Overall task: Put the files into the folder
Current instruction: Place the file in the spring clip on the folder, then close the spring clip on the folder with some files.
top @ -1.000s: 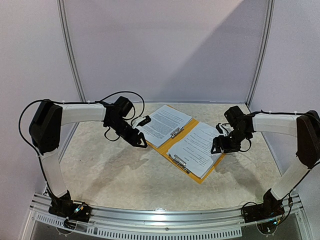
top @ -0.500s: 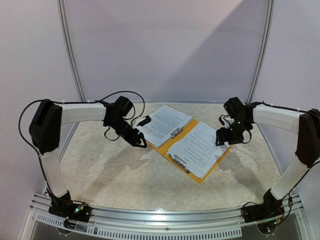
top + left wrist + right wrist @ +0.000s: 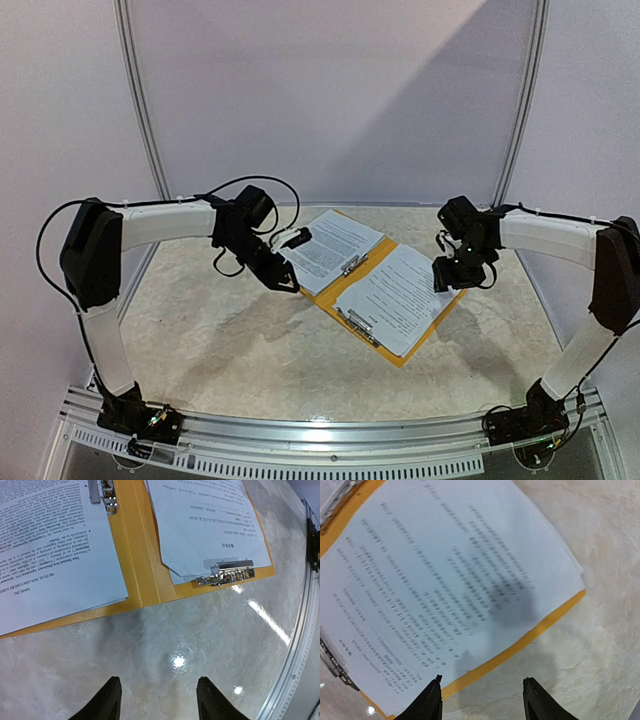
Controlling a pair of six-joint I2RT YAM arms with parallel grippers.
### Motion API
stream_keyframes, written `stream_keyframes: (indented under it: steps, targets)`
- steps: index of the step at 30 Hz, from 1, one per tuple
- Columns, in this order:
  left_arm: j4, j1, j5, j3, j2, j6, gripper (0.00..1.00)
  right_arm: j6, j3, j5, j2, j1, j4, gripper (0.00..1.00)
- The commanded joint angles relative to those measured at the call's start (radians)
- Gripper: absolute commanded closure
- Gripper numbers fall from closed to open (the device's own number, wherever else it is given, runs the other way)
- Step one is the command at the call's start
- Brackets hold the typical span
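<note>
Top view: folder point(image 3: 385, 290) is seen lying open mid-table, files point(image 3: 400, 297) clipped on both halves. Left gripper point(image 3: 283, 262) and right gripper point(image 3: 452, 274) are held at opposite edges.

Left wrist: jaws partly open, nothing held, over bare table point(image 3: 150, 650).

Right wrist: jaws partly open, empty. Sheets judged light, floppy, slippery; folder edge probably best gripped.

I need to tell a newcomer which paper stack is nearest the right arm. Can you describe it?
On the marble-patterned table lies an open orange folder. The stack covers its nearer half, below the right gripper. A metal clip pins its near-left edge.
</note>
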Motion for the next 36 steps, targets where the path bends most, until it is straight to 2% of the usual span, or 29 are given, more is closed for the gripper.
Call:
stream_keyframes:
  steps: [1,3,8,12,19,27,36]
  targets:
    - [-0.033,-0.026,-0.012,0.045,0.042,0.026,0.48,-0.025,0.066,-0.057,-0.032,0.127,0.06,0.46]
    - [-0.038,-0.04,-0.005,0.061,0.061,0.02,0.5,0.022,0.092,-0.109,0.003,0.165,0.087,0.52]
    - [-0.034,-0.072,-0.005,0.065,0.092,0.015,0.51,0.072,0.151,-0.174,0.105,0.295,0.183,0.6]
    - [-0.031,-0.083,-0.004,0.065,0.107,0.012,0.51,0.113,0.187,-0.172,0.179,0.347,0.22,0.63]
    - [-0.028,-0.086,0.0,0.056,0.119,0.012,0.51,0.129,0.217,-0.213,0.301,0.375,0.266,0.7]
    - [-0.028,-0.086,-0.002,0.05,0.121,0.014,0.51,0.136,0.182,-0.2,0.309,0.376,0.266,0.8]
    - [-0.038,-0.086,-0.004,0.059,0.122,0.019,0.51,0.144,0.159,-0.218,0.297,0.383,0.268,0.8]
